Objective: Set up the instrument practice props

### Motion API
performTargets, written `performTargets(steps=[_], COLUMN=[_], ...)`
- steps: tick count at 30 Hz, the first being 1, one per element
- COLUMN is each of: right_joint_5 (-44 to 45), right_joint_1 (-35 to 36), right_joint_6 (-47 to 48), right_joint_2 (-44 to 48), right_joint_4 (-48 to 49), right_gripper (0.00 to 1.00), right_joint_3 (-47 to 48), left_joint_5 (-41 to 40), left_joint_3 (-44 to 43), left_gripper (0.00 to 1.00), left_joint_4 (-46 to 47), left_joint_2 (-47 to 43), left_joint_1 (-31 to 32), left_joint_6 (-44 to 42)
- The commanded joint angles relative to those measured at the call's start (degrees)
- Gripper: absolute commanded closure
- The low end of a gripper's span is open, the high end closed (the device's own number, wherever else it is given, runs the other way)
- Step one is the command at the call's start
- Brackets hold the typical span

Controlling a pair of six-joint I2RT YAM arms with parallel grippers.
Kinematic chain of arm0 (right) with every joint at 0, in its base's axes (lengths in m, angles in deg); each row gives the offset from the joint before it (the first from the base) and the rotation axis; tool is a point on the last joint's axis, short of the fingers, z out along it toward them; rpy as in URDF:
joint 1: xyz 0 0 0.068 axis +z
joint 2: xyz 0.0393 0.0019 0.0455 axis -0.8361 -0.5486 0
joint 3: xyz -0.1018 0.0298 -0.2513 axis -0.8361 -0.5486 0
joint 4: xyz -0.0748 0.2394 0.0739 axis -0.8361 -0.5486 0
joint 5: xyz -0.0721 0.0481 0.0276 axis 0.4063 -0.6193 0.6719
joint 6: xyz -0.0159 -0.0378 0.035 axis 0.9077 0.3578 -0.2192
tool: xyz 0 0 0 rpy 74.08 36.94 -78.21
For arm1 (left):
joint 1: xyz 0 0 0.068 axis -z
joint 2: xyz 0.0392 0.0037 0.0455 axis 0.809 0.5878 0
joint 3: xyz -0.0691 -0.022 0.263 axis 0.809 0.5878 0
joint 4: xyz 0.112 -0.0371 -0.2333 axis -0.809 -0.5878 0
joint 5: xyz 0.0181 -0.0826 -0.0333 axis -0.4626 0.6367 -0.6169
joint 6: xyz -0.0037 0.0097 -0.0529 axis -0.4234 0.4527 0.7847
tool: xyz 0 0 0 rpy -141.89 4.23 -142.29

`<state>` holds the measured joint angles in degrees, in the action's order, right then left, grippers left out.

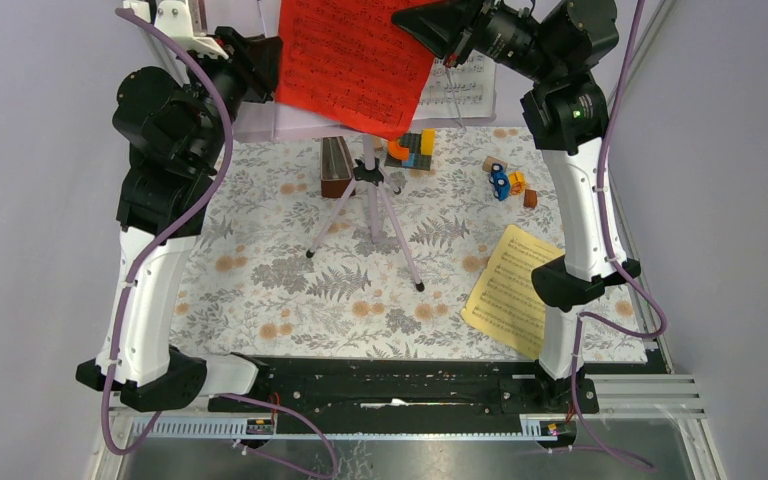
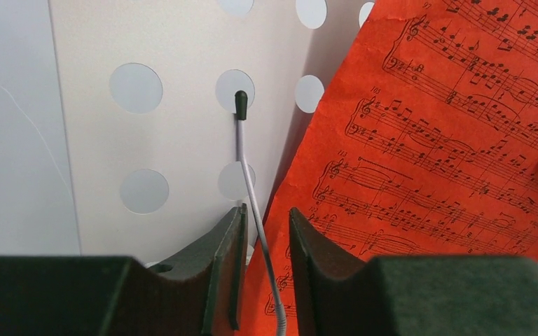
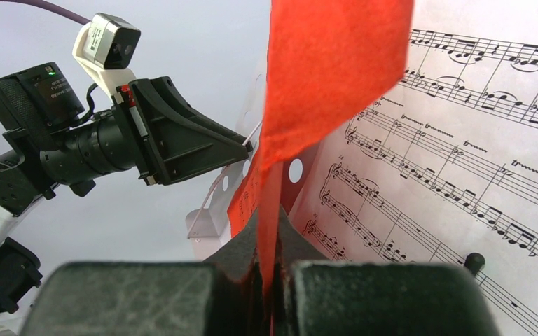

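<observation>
- Tools: the right tool (image 3: 270,241) is clamped edge-on onto the red page (image 3: 329,70), with its fingers pressed together on the paper.
- The left tool (image 2: 266,234) has its fingers a narrow gap apart. A thin lilac wire arm (image 2: 247,175) with a black tip runs through that gap, and neither finger visibly grips it.
- The red page leans tilted against the pale pink panel (image 2: 182,140) and covers some of its round holes.
- The white page (image 3: 476,126) rests on the panel just behind the red page, which partly covers it.
- The panel sits atop the lilac tripod (image 1: 370,205), whose legs are spread on the floral surface (image 1: 260,270).
- The yellow page (image 1: 505,290) lies flat on the surface beside the right arm, well apart from the tripod.
- Orange-yellow toy blocks (image 1: 412,148) sit just behind the tripod.
</observation>
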<state>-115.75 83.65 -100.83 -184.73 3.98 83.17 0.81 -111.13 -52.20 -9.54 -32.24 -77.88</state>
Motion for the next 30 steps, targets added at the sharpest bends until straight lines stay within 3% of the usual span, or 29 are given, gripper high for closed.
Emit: performTargets(steps=[1,4,10,19,30], right_joint_5=[0.64,0.77,0.86,1.12,3.08], right_joint_1=[0.63,0.64,0.68,0.61,0.65], right_joint_6=[-0.50,-0.23,0.01,0.28,0.65], right_joint_2=[0.23,0.23,0.19,-0.12,-0.12], right_joint_4=[2.62,2.47,2.41,2.38,1.76], right_gripper=[1.00,1.00,1.00,1.00,1.00], right_joint_3=[0.38,0.38,0.20,0.04,0.19], left_joint_5=[-0.04,-0.11,0.24,-0.02,0.84], left_joint_3=[-0.86,-0.92,-0.48,-0.92,-1.87], left_gripper=[0.69,0.77,0.81,1.00,1.00], left_joint_4=[1.68,1.61,1.57,1.13,0.73], left_joint_2=[0.52,0.52,0.35,-0.18,-1.24], left_joint_1=[-0.56,-0.58,-0.75,-1.18,-1.95], left_joint_6=[1.16,1.48,2.12,2.89,3.51])
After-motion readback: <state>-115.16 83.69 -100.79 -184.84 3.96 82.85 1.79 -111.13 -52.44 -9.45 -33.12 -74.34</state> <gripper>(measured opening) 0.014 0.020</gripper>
